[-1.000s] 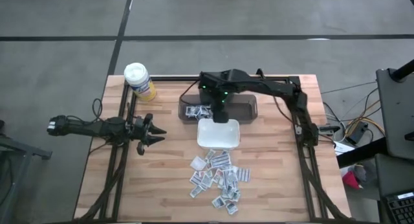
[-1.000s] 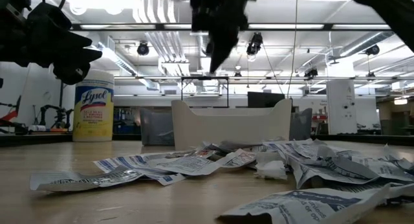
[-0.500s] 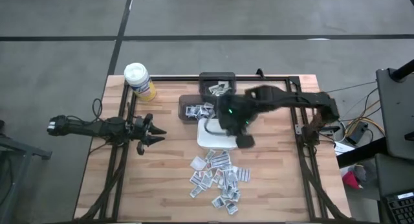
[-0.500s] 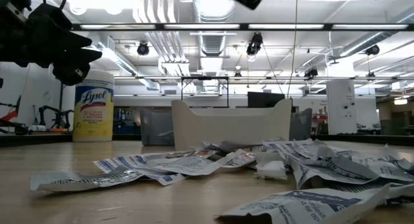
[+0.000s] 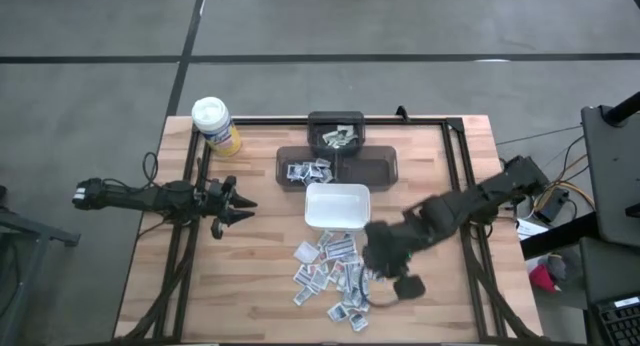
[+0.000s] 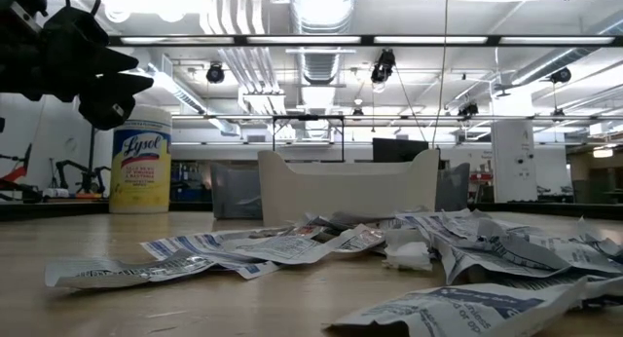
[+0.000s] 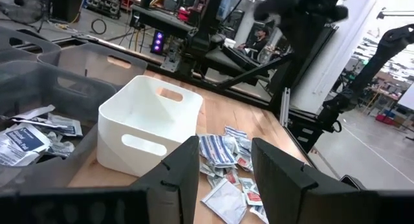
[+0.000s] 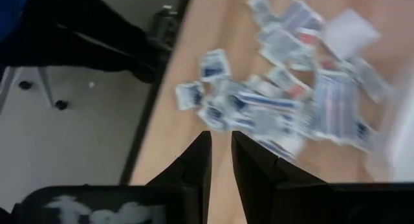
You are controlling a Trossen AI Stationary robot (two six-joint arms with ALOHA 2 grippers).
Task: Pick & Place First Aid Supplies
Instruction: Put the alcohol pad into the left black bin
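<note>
While packets (image 5: pixel 305 170) sit in the grey tray (image 5: pixel 380 169), the white dish (image 5: pixel 337 207) holds nothing.

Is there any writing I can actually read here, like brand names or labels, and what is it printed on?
"Lysol": on the yellow canister with a white lid, standing at the table's far left corner.
Small lines under that brand name: too small to read.
Print on the packets scattered on the table: blue and reddish lines, too blurred to read in any view.
White dish: no writing visible.

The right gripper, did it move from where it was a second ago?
Yes. The right gripper swung from over the dark trays, past the white dish, to the packet pile.
</note>
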